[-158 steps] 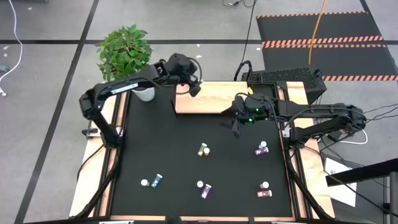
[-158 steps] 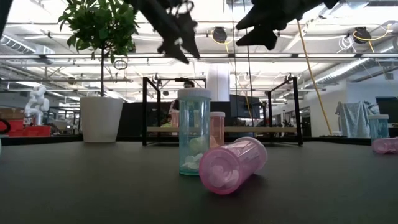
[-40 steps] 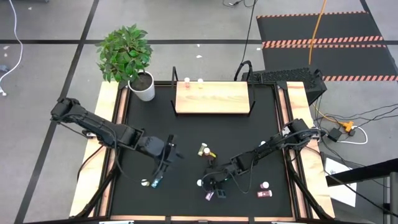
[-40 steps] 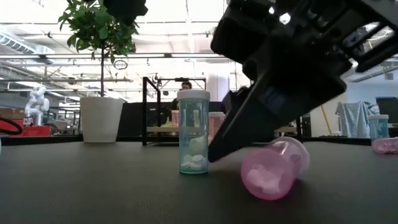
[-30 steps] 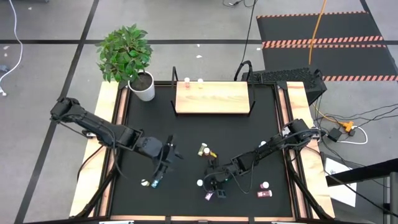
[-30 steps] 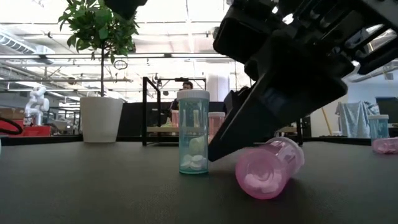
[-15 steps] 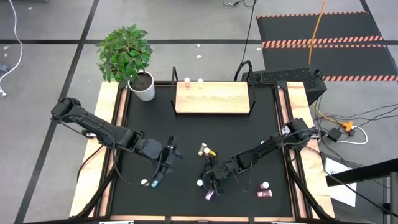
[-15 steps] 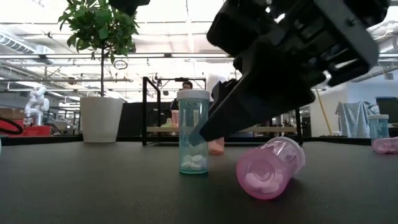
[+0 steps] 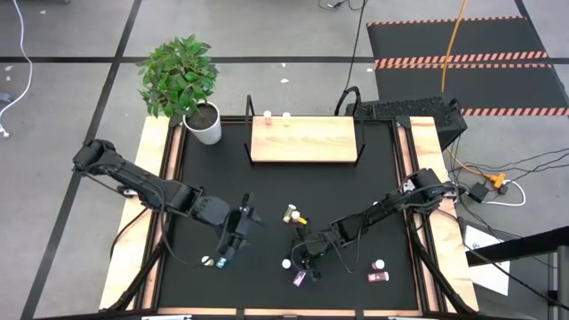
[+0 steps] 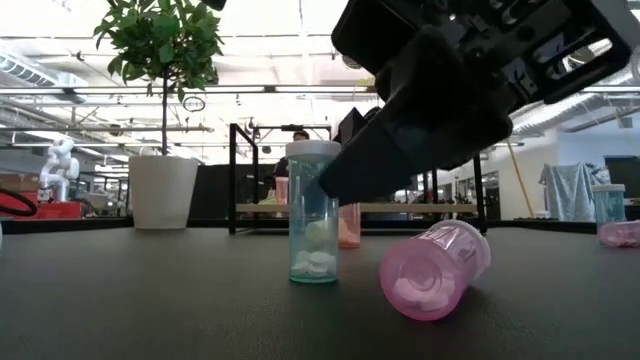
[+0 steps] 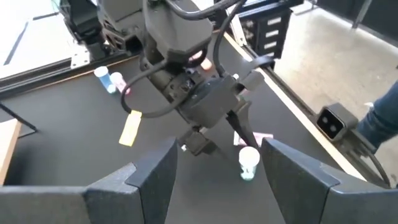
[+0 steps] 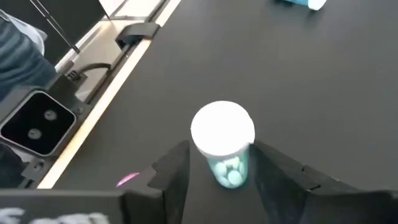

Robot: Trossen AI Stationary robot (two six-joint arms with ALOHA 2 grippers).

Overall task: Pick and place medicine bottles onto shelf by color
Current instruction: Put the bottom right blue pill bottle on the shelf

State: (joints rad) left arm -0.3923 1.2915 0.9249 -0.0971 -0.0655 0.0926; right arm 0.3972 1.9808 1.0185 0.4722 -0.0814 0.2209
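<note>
An upright teal medicine bottle (image 12: 222, 144) with a white cap stands near the table's front middle (image 9: 286, 263). My right gripper (image 12: 219, 167) is open, with one finger on each side of this bottle. A pink bottle (image 10: 432, 268) lies on its side next to it. My left gripper (image 9: 240, 224) hovers open and empty, above another teal bottle (image 9: 222, 257) that lies on its side. A yellow bottle (image 9: 292, 214) lies mid-table. The shelf (image 9: 304, 140) sits at the far edge and carries two bottles (image 9: 276, 116). My right gripper has its fingers (image 12: 272, 171) close beside the teal bottle's body (image 12: 227, 169), just under the cap. They come slanting down from the table's right. I cannot tell whether they touch it. The bottle stands upright on the table.
A potted plant (image 9: 182, 80) stands at the far left corner. Another pink bottle (image 9: 378, 276) lies near the front right. A small camera box (image 12: 34, 121) sits on the table's front rail. Bare black tabletop lies between the shelf and the bottles.
My right gripper has rolled a little and shifted slightly toward the upright teal bottle. In the low view its finger now stands in front of the bottle's upper part instead of beside it. The pink bottle stays lying where it was.
</note>
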